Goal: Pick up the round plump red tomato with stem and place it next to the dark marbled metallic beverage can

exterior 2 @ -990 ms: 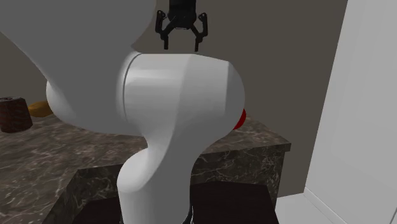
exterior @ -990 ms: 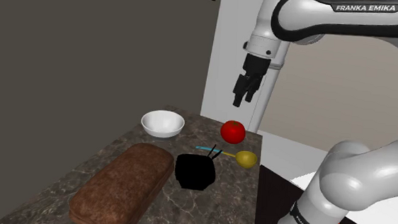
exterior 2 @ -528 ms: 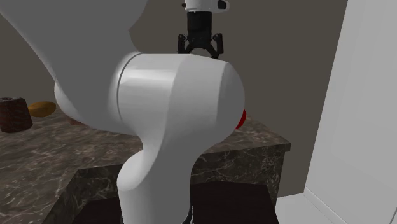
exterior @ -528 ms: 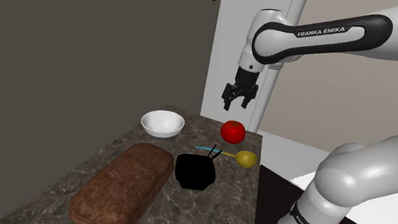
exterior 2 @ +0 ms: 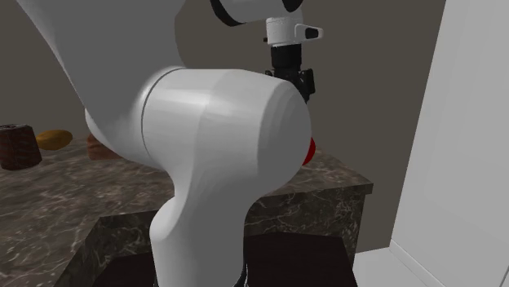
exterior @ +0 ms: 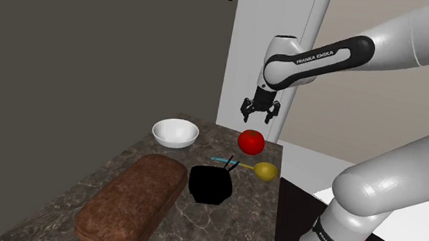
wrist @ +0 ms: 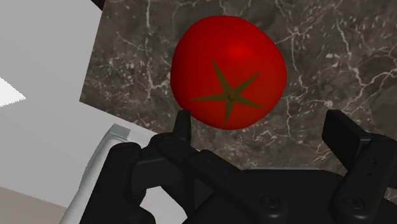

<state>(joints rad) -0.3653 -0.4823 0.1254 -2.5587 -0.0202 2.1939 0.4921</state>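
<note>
- Shoulder view: the black claw (exterior: 260,111) of the white Franka arm (exterior: 316,57) hangs fingers-down over the far end of a dark marbled counter (exterior: 118,171). The red tomato (exterior: 251,142) sits on the stone just below it, with a clear gap between the two.
- Wrist view: seen along the claw, the fingers (wrist: 182,125) stand wide apart and grasp nothing. The tomato lies beyond and between them, untouched, its green star-shaped stem (wrist: 228,95) facing up at the camera.
- A white wall panel (exterior: 243,64) rises behind the claw, and the tomato rests close to the counter's edge beneath it.
- A white bowl (exterior: 175,133) sits lower than the claw and toward the shoulder view's left of it, apart from the tomato.
- A yellow spoon (exterior: 264,170) with a teal handle lies on the counter below the claw, nearer the stand than the tomato. A black vessel (exterior: 210,184) sits just beside the spoon.
- A brown loaf (exterior: 132,199) stretches along the counter. Of the items in the shoulder view it is the farthest from the claw.
- Second exterior view: the arm's bulky white link hides much of the scene, and a red sliver of tomato peeks out at its edge, below the claw. The dark can (exterior 2: 18,147) stands far off toward that view's left, well apart from claw and tomato alike.
</note>
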